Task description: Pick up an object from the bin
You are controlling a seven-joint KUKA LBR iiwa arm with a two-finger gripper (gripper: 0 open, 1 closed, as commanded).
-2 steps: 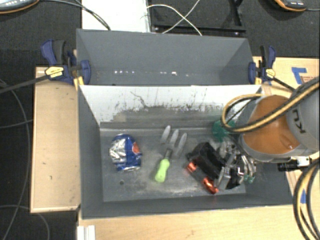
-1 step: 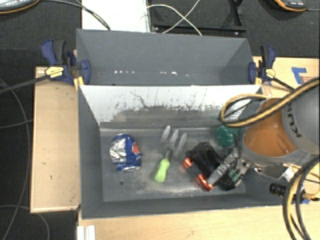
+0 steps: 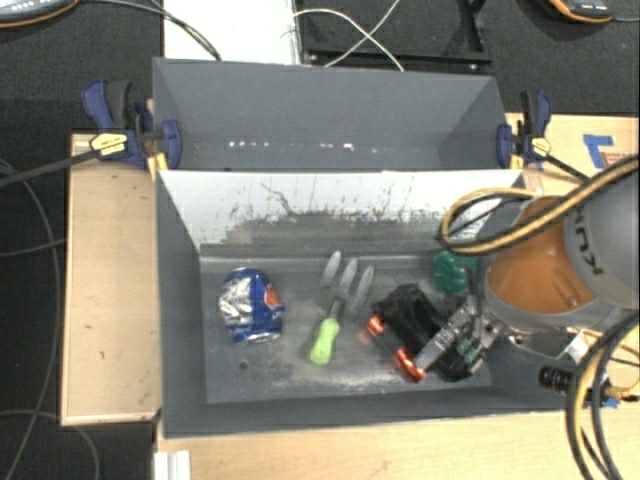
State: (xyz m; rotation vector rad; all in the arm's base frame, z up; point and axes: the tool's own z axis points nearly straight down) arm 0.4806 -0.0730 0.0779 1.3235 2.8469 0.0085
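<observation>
Jaws sit low at the right end of the bin (image 3: 320,118), over the black thing with orange tips (image 3: 408,314). You cannot tell whether they are spread or pinching it. Green-handled grey fork (image 3: 326,330) lies just left of it; crumpled blue-and-silver drink can further left, apart.

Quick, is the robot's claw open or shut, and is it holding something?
Gripper: cannot be told; it is down at the black clamp-like thing with orange tips, right side of the grey metal bin.
</observation>
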